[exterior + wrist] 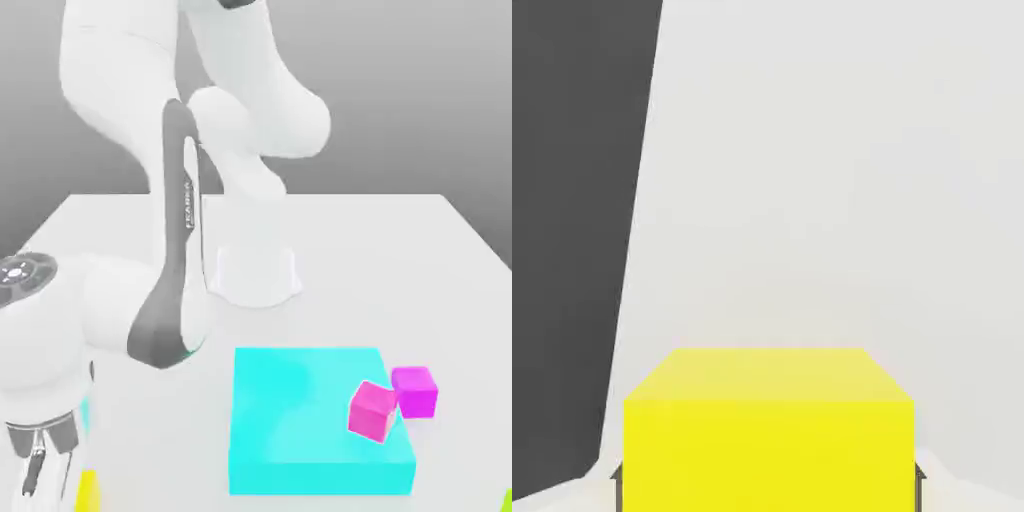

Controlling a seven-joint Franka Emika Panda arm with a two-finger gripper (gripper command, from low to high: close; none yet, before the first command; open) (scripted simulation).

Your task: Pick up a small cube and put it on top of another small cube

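Down at 7 o'clock in the exterior view, the gripper (40, 470) sits low over the desk (400, 250) edge with a yellow cube (767, 430) just beside it; hand view shows that cube between the fingers, though whether they pinch it I cannot tell. Farther off at 4 o'clock, two magenta cubes (375, 410) touch, one tilted on a cyan slab (290, 420). Judged progress: early, grasp underway, lift and stacking remain.

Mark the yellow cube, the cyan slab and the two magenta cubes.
yellow cube (768, 430), hand view, front face.
cyan slab (290, 410), exterior view, bare top.
left magenta cube (372, 410), exterior view, front face.
right magenta cube (415, 392), exterior view, front face.
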